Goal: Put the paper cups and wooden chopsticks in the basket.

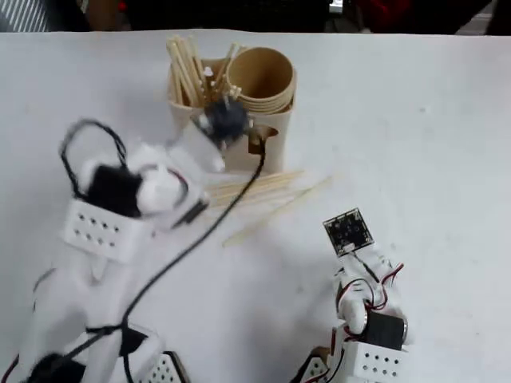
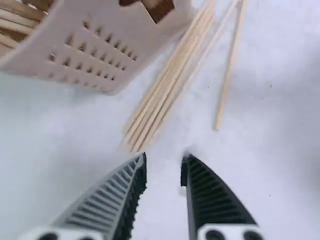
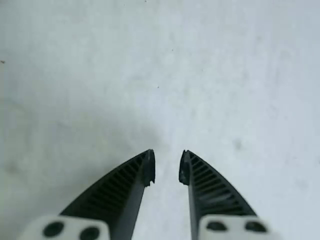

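Cream basket point(image 2: 95, 55) patterned with rows of small slots, tan paper cups point(image 1: 261, 76), pale wooden chopsticks point(image 2: 165, 95), white table point(image 1: 431, 120). The left gripper point(image 2: 164, 167) and right gripper point(image 3: 166, 165) are black and ribbed.

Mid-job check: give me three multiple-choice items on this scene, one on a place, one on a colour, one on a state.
1. The loose chopsticks lie: A on a shelf; B on the table beside the basket; C on a plate.
2. The basket is: A off-white; B blue; C black.
3. The left end effector is: A open, empty; B shut on chopsticks; C shut on the basket.
B: they lie flat by its wall. A: its walls are pale. A: jaws apart, nothing between.
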Action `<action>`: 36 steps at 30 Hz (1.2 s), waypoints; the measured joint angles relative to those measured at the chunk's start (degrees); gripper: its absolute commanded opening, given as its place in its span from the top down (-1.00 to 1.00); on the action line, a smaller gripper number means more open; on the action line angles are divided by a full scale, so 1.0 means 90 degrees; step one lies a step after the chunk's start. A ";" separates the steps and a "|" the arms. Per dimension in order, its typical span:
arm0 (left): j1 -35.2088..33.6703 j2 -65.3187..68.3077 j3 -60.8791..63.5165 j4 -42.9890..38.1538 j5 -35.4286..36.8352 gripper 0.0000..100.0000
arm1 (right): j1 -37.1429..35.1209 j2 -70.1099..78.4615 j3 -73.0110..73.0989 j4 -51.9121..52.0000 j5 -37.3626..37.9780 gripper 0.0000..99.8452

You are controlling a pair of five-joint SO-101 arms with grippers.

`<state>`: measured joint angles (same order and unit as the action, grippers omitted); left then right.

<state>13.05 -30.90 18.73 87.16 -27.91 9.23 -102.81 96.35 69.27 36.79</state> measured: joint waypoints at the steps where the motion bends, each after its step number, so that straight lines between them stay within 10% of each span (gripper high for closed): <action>1: 0.0000 -0.0156 0.0654 -0.0332 -0.0020 0.75 | 0.0000 0.0000 0.0000 0.0000 0.0000 0.80; 13: -0.3106 -0.0332 0.3878 -0.3897 0.0840 0.75 | 0.0000 0.0000 0.0000 0.0000 0.0000 0.80; 21: -0.3634 -0.0303 0.4366 -0.5314 0.0889 0.76 | 0.0000 0.0000 0.0000 0.0000 0.0000 0.80; 36: -0.3780 0.3302 0.2042 -0.4659 0.1973 0.75 | 0.0088 0.0000 0.0000 0.0010 0.0000 0.80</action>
<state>-20.97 -1.19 37.10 45.23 -10.15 10.02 -102.81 96.35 69.36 36.79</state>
